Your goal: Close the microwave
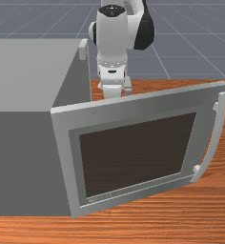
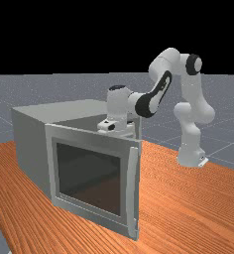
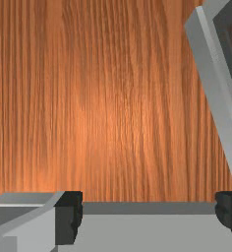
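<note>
The grey microwave stands at the front view's left. Its door is swung wide from the near corner toward the front view's right, with the curved handle on its outer face. Behind the door's top edge, on the inner side, is my gripper; the door hides its lower part. In the far view the door stands in front of the hand. In the wrist view my gripper is open, fingers far apart, with the grey door beyond one finger.
The wooden table runs around the microwave. A small light block juts from the far top corner of the microwave's opening side. Grey surface lies below and between the fingers in the wrist view.
</note>
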Controlling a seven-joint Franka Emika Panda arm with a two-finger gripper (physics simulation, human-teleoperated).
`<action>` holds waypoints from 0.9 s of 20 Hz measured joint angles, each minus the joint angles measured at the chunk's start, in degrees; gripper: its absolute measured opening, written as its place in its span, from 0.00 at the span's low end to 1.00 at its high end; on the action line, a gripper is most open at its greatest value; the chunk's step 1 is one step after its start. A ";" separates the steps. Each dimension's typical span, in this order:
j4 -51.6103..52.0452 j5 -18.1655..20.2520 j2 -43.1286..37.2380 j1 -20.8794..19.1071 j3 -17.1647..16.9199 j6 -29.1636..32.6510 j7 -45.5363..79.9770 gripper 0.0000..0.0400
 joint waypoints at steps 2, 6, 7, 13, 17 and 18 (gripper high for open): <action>0.44 0.00 -1.10 0.00 0.00 -1.11 0.00 1.00; 2.65 -0.02 -2.42 -0.04 0.04 -5.17 -0.44 1.00; 3.02 -0.02 -2.72 -0.04 0.04 -5.85 -0.43 1.00; 4.18 -0.01 -5.53 -0.02 0.01 -8.05 -0.06 1.00; 7.68 -0.03 -5.97 0.07 -0.07 -12.96 1.09 1.00; 7.79 -0.10 -6.11 0.19 0.03 -12.94 2.01 1.00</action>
